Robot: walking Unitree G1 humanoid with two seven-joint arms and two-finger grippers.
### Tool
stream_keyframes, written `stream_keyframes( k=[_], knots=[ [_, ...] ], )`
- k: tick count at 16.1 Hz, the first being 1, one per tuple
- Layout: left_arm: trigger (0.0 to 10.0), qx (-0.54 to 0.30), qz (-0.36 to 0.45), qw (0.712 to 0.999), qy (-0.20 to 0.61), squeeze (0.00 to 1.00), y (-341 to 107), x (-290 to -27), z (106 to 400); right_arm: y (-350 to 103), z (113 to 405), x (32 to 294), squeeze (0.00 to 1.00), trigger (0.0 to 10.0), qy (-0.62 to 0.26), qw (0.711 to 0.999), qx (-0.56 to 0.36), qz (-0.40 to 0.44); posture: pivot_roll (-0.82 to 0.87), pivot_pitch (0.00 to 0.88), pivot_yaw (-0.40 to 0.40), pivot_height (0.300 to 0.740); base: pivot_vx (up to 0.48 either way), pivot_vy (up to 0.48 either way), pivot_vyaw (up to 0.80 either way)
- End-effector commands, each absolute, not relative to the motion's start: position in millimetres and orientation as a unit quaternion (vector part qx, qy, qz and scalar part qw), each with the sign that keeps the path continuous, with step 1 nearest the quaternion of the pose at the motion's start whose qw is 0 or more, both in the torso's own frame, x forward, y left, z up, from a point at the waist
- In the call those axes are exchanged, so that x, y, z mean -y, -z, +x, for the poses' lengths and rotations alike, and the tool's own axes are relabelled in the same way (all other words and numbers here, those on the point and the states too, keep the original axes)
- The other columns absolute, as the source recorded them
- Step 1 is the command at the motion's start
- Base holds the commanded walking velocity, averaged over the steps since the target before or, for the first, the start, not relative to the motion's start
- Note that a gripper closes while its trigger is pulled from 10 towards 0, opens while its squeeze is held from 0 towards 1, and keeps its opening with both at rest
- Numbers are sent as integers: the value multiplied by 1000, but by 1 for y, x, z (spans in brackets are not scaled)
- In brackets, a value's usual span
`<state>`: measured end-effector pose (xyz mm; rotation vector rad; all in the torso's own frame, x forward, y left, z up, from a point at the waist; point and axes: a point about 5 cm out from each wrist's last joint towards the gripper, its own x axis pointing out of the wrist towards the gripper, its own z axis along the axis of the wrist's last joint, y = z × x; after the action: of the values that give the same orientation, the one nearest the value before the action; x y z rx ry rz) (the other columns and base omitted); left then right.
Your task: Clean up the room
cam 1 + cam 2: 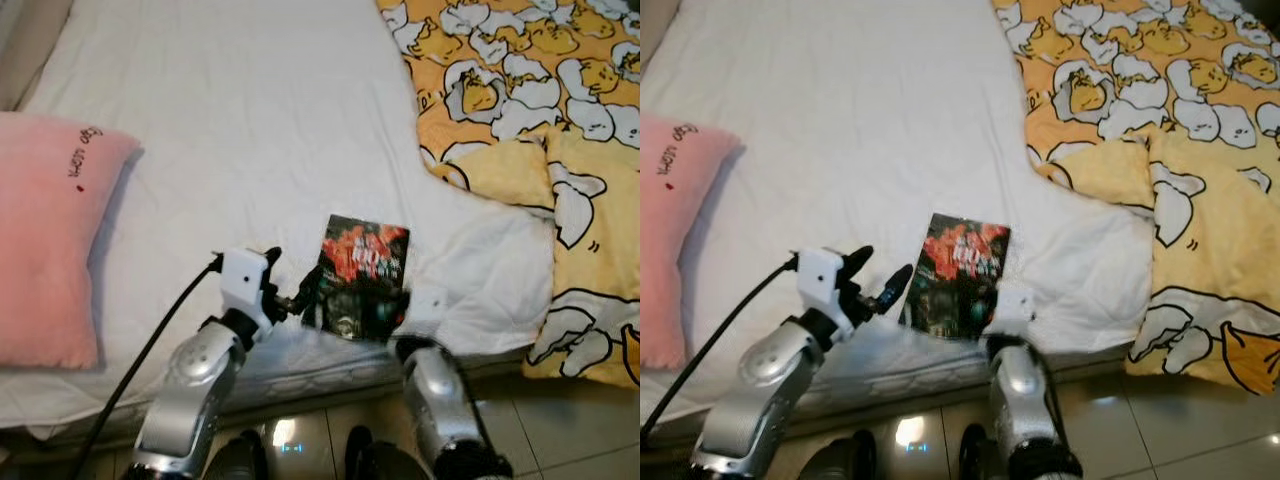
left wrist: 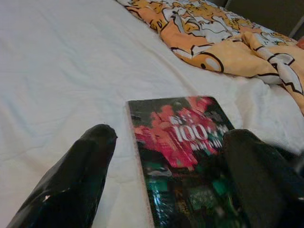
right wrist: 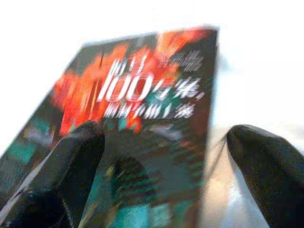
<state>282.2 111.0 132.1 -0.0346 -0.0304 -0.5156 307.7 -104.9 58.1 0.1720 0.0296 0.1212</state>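
One book (image 1: 358,281) on white bed (image 1: 250,130), one pink pillow (image 1: 45,240); left hand (image 2: 166,166) and right hand (image 3: 161,161) spread wide

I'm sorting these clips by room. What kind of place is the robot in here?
Most likely a bedroom: a bed with a white sheet, a pink pillow and a yellow cartoon-print duvet. A book lies near the bed's edge, with tiled floor below.

Silver arms; white wrist blocks; black-fingered left pincer (image 1: 292,287); black cable (image 1: 150,350)
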Motion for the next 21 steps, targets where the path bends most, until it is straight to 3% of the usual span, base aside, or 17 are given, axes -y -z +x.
stream_keyframes(
  k=[1, 4, 10, 14, 15, 16, 17, 21],
  knots=[
    [10000, 8, -16, 966, 256, 0, -127, -107, 281, -64, 309, 108, 0, 10000, -55, 995, 1, 82, 279, 262, -63, 740, 0, 0, 0],
    [10000, -52, -46, 946, 317, 0, -109, -92, 270, -66, 314, 108, 0, 10000, -52, 995, -7, 87, 280, 255, -61, 740, 0, 0, 0],
    [10000, -75, -42, 945, 315, 0, -96, -90, 262, -35, 302, 100, 0, 10000, -47, 979, -119, 161, 285, 249, -68, 740, 0, 0, 0],
    [10000, -81, -62, 949, 297, 0, -93, -92, 264, -37, 304, 99, 0, 10000, -47, 981, -112, 149, 279, 247, -67, 740, 0, 0, 0],
    [10000, -60, -91, 964, 244, 0, -94, -101, 267, -66, 312, 101, 0, 10000, -54, 993, -32, 96, 278, 248, -73, 740, 0, 0, 0],
    [10000, -60, -91, 964, 244, 0, -94, -101, 267, -66, 312, 101, 0, 10000, -54, 993, -32, 96, 278, 248, -73, 740, 0, 0, 0],
    [10000, -53, -77, 972, 213, 1000, -90, -107, 271, -82, 308, 106, 0, 10000, -51, 997, 15, 47, 271, 250, -84, 740, 0, 0, 0],
    [10000, -69, -21, 980, 187, 1000, -76, -114, 282, -86, 278, 128, 0, 10000, -19, 999, 33, -3, 228, 247, -103, 740, 0, 0, 0]
  ],
)
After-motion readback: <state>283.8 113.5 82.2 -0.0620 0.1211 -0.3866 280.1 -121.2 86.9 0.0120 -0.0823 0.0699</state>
